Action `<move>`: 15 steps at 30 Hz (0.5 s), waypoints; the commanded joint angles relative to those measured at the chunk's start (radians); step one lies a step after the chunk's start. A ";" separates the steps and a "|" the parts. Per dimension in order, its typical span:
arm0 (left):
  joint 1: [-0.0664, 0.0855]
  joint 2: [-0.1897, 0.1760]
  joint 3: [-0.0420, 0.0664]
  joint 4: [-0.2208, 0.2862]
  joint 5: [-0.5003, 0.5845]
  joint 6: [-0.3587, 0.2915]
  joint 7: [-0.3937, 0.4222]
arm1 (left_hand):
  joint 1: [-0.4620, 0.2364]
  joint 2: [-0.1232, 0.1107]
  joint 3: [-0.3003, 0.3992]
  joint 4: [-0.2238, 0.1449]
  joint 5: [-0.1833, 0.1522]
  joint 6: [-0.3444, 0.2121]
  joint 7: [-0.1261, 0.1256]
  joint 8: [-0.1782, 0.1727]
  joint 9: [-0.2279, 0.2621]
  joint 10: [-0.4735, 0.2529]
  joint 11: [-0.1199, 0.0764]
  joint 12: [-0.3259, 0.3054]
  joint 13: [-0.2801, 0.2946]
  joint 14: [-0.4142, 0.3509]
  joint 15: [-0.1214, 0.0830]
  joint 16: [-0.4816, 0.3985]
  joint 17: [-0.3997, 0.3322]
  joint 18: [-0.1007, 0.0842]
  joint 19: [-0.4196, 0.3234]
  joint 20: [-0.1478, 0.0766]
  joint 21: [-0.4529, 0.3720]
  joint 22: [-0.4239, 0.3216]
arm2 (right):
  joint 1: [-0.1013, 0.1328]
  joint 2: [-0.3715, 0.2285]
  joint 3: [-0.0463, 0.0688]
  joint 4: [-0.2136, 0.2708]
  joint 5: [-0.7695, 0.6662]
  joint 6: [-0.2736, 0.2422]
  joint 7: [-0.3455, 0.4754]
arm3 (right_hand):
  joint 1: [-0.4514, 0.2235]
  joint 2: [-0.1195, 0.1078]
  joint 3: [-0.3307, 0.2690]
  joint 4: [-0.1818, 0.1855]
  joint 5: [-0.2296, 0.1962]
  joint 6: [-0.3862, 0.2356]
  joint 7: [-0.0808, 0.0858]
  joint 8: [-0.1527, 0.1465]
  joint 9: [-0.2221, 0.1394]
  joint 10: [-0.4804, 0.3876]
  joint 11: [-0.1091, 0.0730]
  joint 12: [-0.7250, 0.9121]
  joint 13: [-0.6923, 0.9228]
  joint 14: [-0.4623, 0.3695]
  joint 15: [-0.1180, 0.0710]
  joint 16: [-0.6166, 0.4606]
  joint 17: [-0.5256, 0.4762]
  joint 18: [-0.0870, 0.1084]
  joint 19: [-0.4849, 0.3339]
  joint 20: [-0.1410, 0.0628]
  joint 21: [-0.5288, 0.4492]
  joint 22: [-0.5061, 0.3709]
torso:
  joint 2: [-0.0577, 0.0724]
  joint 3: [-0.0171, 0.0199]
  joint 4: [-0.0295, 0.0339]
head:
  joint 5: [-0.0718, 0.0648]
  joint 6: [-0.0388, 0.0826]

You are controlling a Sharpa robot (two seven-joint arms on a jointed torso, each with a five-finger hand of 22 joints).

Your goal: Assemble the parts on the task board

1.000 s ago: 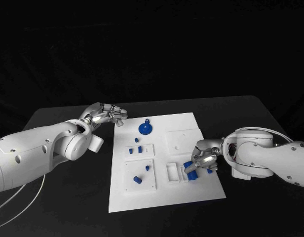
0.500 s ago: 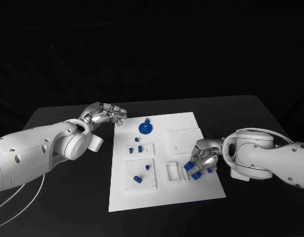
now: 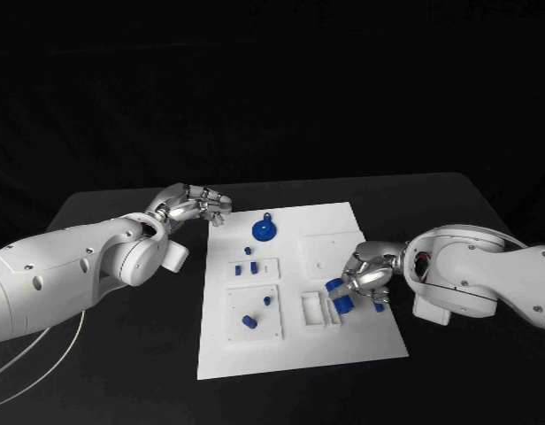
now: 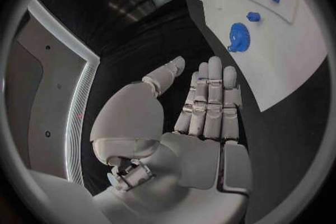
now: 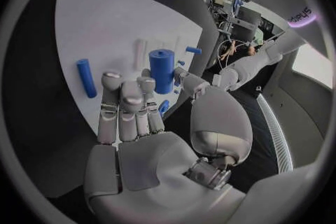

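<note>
White task board (image 3: 301, 354) on black table (image 3: 133, 354), dark surroundings.

Before me the black table (image 3: 407, 199) runs across the lower half of the frame, its far edge crossing just above the middle; behind it, a black backdrop (image 3: 272, 88) with faint folds takes the whole upper half; at lower left, thin white cable (image 3: 73, 329) curves over the tabletop toward the frame's left edge.
</note>
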 commanded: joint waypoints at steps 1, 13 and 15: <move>0.001 0.003 0.000 0.003 0.004 0.008 0.007 | -0.013 -0.001 0.000 0.004 -0.004 -0.007 0.000 0.006 -0.002 -0.010 0.000 -0.004 -0.001 0.007 -0.002 -0.004 0.002 0.017 -0.003 0.001 -0.004 0.001 | -0.001 0.011 -0.001 0.012 0.077 -0.017 -0.024 | -0.021 -0.001 -0.024 -0.004 -0.007 0.011 0.011 -0.007 -0.003 0.003 -0.003 0.006 0.000 0.002 -0.006 0.004 0.002 0.045 -0.001 -0.002 0.007 0.019 | 0.001 -0.0003 -0.0005 | 0.001 0.000; 0.001 0.006 0.000 0.007 0.004 0.012 0.005 | -0.014 -0.003 0.000 0.005 -0.005 -0.008 0.000 0.006 -0.002 -0.011 0.001 -0.004 -0.001 0.007 -0.002 -0.006 0.004 0.017 -0.003 0.001 -0.005 0.002 | -0.001 0.085 -0.002 -0.024 0.092 0.032 -0.089 | -0.050 0.008 -0.050 0.000 -0.007 0.011 0.010 -0.009 -0.001 0.002 -0.004 0.005 0.000 0.000 -0.007 0.005 0.003 0.045 -0.007 -0.006 0.009 0.018 | 0.000 -0.0011 0.0002 | 0.002 -0.003; 0.001 0.005 0.000 0.007 0.005 0.010 0.006 | -0.019 -0.004 -0.001 0.010 -0.008 -0.009 0.000 0.006 -0.002 -0.011 0.001 -0.004 -0.001 0.007 -0.002 -0.008 0.007 0.016 -0.003 0.002 -0.006 0.002 | -0.001 0.094 -0.005 -0.038 0.085 0.026 -0.098 | -0.057 -0.004 -0.058 0.000 -0.007 0.009 0.011 -0.010 -0.001 0.000 -0.004 0.004 0.000 -0.001 -0.007 0.004 0.003 0.045 -0.008 -0.006 0.009 0.018 | 0.001 -0.0015 0.0005 | 0.005 -0.003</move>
